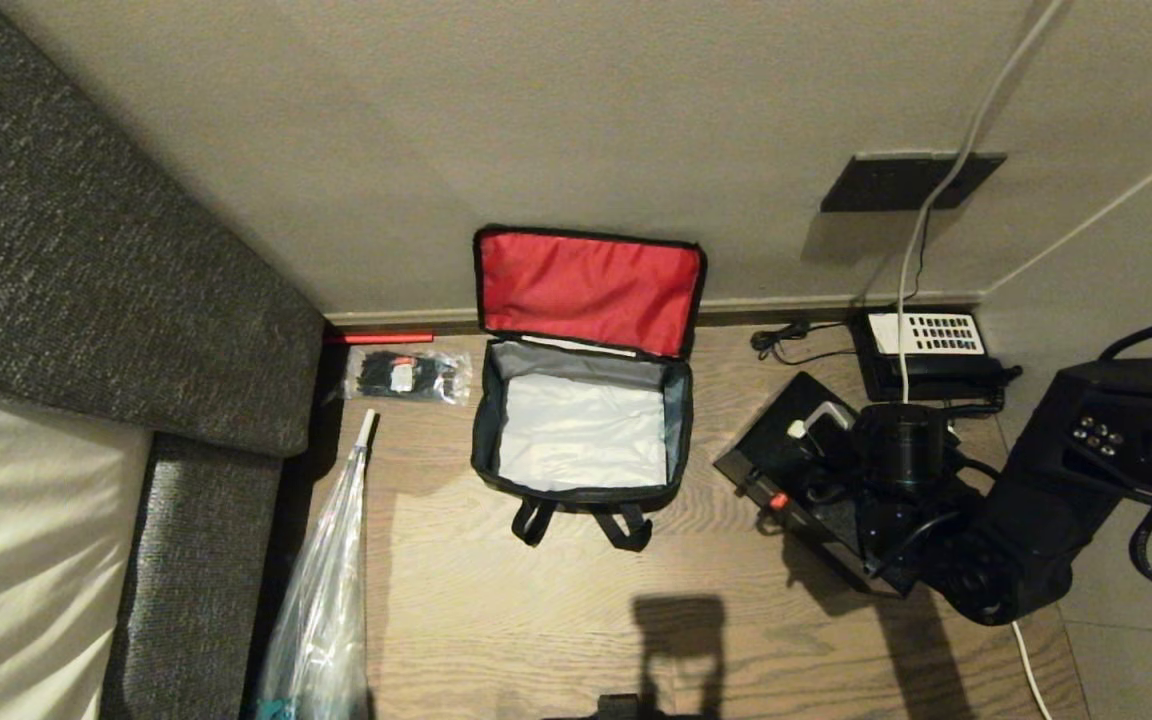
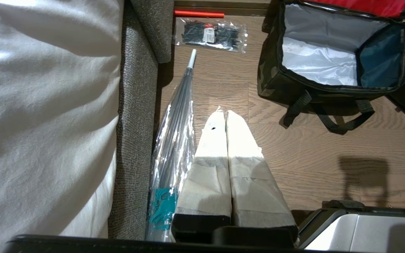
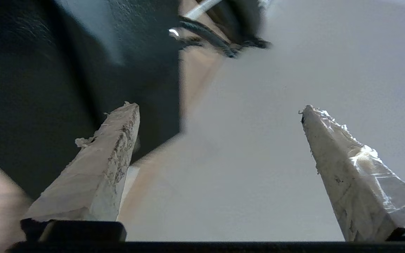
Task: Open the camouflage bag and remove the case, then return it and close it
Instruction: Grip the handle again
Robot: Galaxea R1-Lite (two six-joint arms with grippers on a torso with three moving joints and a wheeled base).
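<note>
We read no words, brands or numbers anywhere; the small red-and-white label (image 2: 208,32) on the clear packet of black ties (image 2: 211,34) stays illegible.

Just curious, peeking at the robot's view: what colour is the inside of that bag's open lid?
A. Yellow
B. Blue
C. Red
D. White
C: the camouflage bag sits open on the floor with its lid flipped up against the wall, showing red lining.

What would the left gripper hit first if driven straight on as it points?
Likely the wood floor just short of the clear packet of black ties; the shut left gripper aims that way, clear of the camouflage bag. Depth is unclear.
</note>
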